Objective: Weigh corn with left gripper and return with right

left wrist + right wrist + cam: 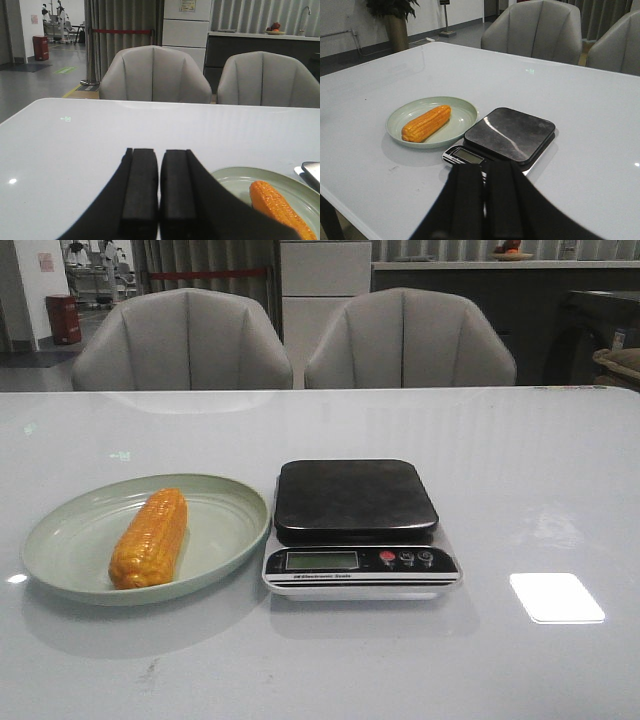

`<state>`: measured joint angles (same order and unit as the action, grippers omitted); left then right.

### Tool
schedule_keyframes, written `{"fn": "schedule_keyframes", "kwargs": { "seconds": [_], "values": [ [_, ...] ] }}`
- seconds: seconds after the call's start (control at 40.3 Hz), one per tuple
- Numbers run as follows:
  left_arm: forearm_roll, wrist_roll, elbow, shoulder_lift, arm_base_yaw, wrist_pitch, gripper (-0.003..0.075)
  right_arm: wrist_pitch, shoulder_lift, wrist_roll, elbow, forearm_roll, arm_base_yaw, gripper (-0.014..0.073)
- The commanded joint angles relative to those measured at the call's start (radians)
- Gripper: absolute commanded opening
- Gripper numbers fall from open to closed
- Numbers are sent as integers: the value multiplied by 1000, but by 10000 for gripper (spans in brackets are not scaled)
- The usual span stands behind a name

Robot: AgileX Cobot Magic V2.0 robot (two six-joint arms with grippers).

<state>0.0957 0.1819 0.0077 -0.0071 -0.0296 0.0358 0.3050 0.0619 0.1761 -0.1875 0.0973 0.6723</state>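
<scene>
Corn cob (150,538) lying on the green plate (60,540), just left of the electronic kitchen scale (357,525), whose platform is bare. Left gripper (159,192) and right gripper (484,200): fingers pressed together, holding nothing, apart from the corn.

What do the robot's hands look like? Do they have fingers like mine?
Not like yours. The left gripper has just two flat, chunky black fingers with squared tips. The right gripper looks the same: two matte black slabs. No cables, markings or arms show in these pictures.
</scene>
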Motion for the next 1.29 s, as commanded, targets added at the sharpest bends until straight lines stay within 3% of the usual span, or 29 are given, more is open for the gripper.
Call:
{"fn": "schedule_keyframes", "kwargs": {
  "seconds": [0.0, 0.223, 0.596, 0.72, 1.092, 1.266],
  "values": [
    [-10, 5, -2, -20, 2, -83, 132, -82, 12, -7, -29, 17, -5, 165],
    [-10, 5, -2, -20, 2, -83, 132, -83, 14, -7, -27, 17, -56, 165],
    [-10, 5, -2, -20, 2, -83, 132, -83, 14, -7, -27, 17, -495, 165],
    [-10, 5, -2, -20, 2, -83, 132, -95, 14, -7, -8, 17, -584, 165],
    [-10, 5, -2, -20, 2, -83, 132, -337, -48, -7, 209, 17, -607, 165],
    [-10, 5, -2, -18, 2, -83, 132, -338, -91, -7, 218, 17, -609, 165]
  ]
}}
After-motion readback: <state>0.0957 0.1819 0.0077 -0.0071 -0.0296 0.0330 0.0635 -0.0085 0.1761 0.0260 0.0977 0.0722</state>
